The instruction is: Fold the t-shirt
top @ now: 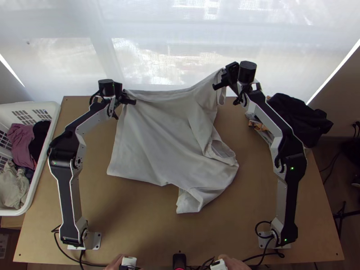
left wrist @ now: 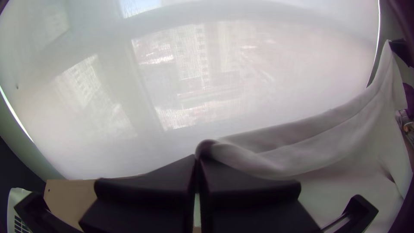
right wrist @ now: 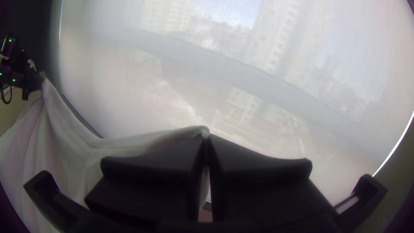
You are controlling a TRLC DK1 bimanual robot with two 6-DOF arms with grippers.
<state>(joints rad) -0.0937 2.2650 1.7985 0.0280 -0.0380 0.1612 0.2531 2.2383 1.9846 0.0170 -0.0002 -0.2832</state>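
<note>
Nearest, the left claw [left wrist: 196, 162] pinches the pale t-shirt [top: 155, 135] tightly; the right claw [right wrist: 207, 139], also pressed together, pinches it too.
Between them the far edge hangs raised; the rest slopes onto the wooden tabletop [top: 135, 216], rumpled at its near right part. It seems early: gripped at two points, with flattening and folding left; which seams are held is hard to tell.

Here we are in what looks like a robotics lab: two robot arms [top: 69, 193] mounted by the bench's [top: 42, 234] near corners, cables [top: 67, 255] along the near edge, a sheer blind [top: 148, 22] beyond the far one.
</note>
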